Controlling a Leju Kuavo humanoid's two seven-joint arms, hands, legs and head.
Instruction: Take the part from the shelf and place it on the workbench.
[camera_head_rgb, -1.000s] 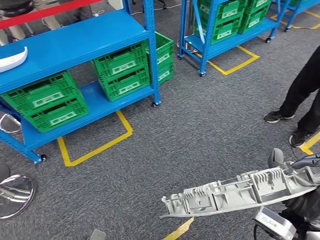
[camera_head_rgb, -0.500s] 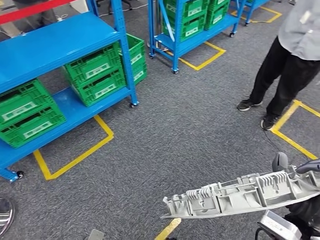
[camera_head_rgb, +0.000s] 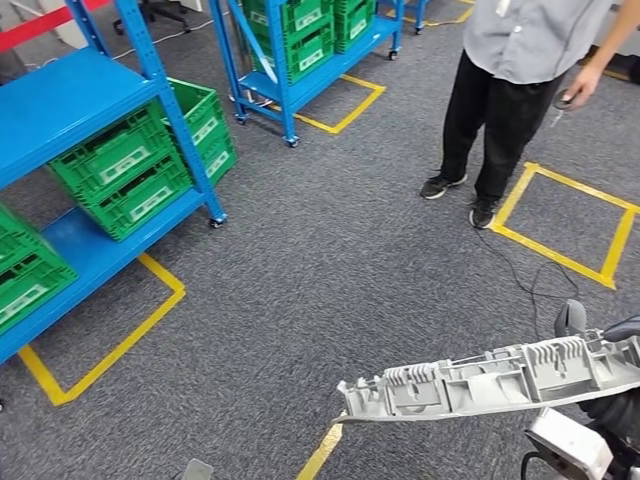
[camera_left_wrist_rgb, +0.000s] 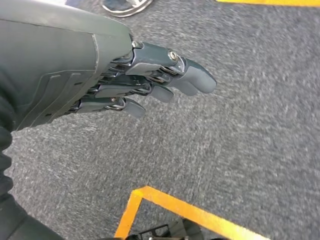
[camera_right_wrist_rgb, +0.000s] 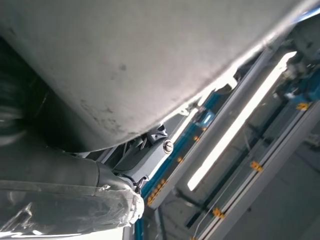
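- One long grey part is lying level across my right hand, which is gripping its right end, above the carpet floor.
- My left hand is hanging empty, fingers straight and loose.
- One person is standing near blue shelves.

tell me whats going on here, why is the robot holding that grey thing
The robot is carrying a long grey ribbed plastic part in its right hand, held out level over the grey carpet. Its left hand hangs free above the floor, holding nothing. Blue shelves with green crates stand off to the left, and a person stands ahead. No workbench is in sight, so the part has not yet been set down.
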